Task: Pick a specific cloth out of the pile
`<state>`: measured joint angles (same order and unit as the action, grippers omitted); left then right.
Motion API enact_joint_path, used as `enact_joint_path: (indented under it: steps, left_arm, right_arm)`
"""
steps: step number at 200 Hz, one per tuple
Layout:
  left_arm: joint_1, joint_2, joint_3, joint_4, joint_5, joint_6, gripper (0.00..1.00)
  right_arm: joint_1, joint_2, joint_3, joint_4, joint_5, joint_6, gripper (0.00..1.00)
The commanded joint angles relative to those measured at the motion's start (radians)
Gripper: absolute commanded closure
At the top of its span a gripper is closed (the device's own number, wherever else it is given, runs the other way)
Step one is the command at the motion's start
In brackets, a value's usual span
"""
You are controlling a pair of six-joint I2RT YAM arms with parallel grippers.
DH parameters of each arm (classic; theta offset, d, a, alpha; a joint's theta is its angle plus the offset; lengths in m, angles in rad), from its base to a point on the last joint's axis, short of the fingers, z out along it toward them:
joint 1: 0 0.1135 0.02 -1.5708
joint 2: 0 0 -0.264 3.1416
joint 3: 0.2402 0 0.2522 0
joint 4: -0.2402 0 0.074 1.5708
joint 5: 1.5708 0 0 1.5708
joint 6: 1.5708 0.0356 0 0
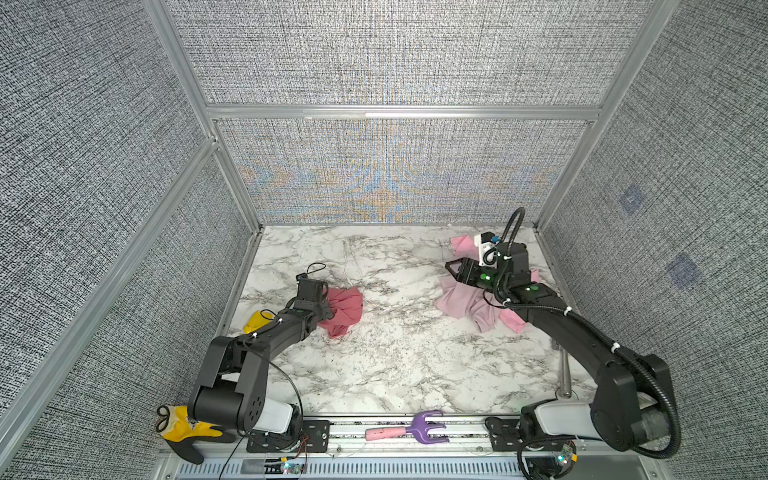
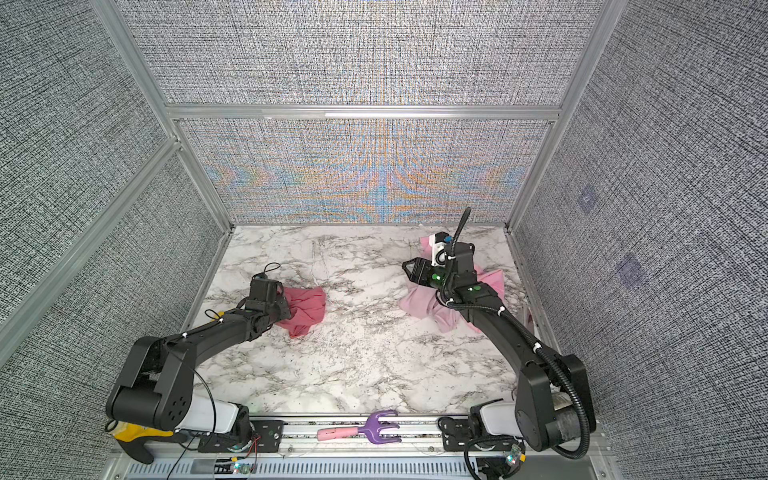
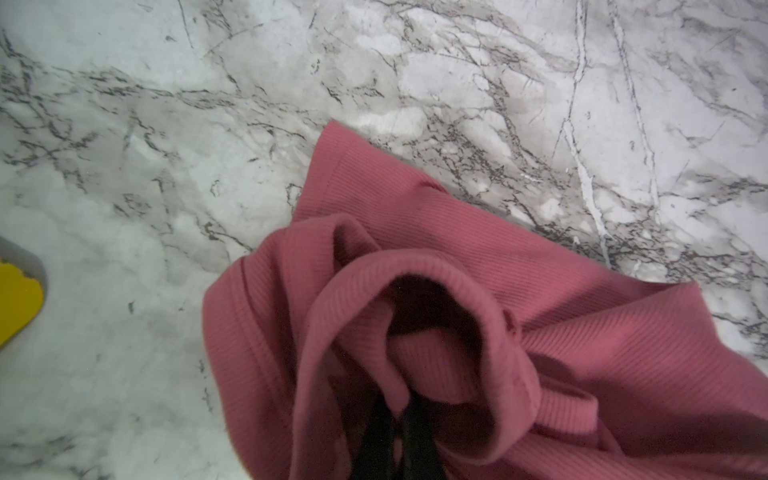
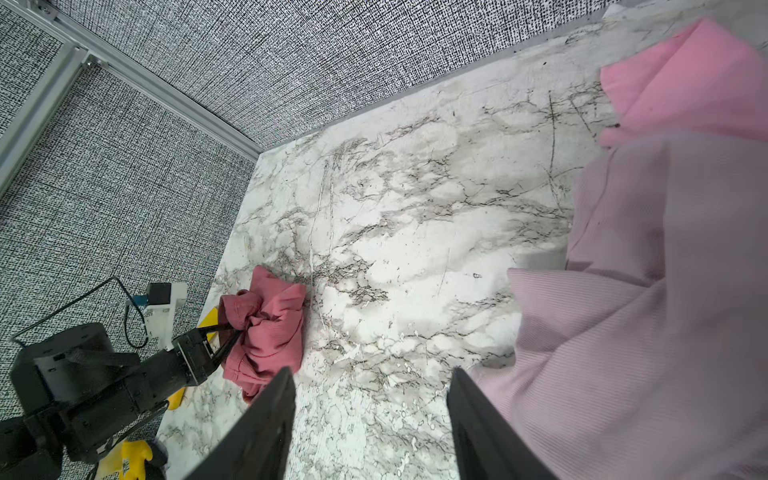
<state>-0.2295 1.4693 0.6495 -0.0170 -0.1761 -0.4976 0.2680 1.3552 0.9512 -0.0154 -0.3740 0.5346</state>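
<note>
Cloth (image 1: 347,307): dark dusty-rose ribbed fabric, lay bunched on white marble tabletop (image 1: 395,365).
Left gripper (image 4: 232,332): was pinched tight on cloth.
Right gripper (image 4: 370,374): stood spread, empty, beside pale pink fabric pile (image 1: 461,305).

The left arm (image 1: 282,328) and right arm (image 1: 577,345) are matte black with boxy links and white base housings (image 1: 276,415). A ribbed black conduit (image 1: 590,327), fastened by white zip ties (image 1: 614,345), runs along the right arm, whose wrist shows green lights (image 1: 484,276). The right gripper (image 4: 372,370) has tapering black fingers (image 4: 262,428).
</note>
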Motion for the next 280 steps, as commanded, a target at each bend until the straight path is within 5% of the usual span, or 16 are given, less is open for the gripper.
enact_joint_path:
  steps: [1, 8, 37, 50, 102, 156, 229, 280]
  left_arm:
    - [0.004, 0.003, 0.022, 0.015, 0.009, -0.005, 1.0]
    - [0.004, -0.008, 0.025, 0.013, 0.022, -0.007, 1.0]
    - [0.002, -0.101, 0.058, -0.063, 0.046, -0.016, 0.59]
    - [0.003, -0.141, 0.079, -0.113, 0.053, 0.006, 0.56]
    - [-0.004, -0.287, 0.097, -0.258, 0.146, 0.046, 0.54]
    - [-0.08, -0.35, -0.024, -0.193, 0.187, -0.019, 0.56]
    - [-0.119, -0.083, -0.038, 0.017, 0.172, -0.046, 0.57]
    - [-0.081, 0.153, 0.135, -0.023, 0.088, -0.021, 0.58]
  right_arm:
    - [0.0, 0.002, 0.01, -0.008, 0.0, -0.002, 0.4]
    - [0.0, 0.0, 0.012, -0.008, 0.0, -0.001, 0.4]
    - [0.002, -0.018, 0.007, -0.011, 0.0, 0.001, 0.4]
    - [0.002, -0.023, 0.008, -0.012, 0.0, -0.002, 0.4]
    - [0.009, -0.024, 0.003, 0.005, -0.006, 0.01, 0.4]
    - [0.017, -0.011, 0.001, 0.014, -0.006, 0.011, 0.4]
    - [0.021, 0.001, 0.014, -0.011, 0.01, -0.007, 0.4]
    - [0.021, 0.033, 0.052, -0.033, 0.03, -0.024, 0.4]
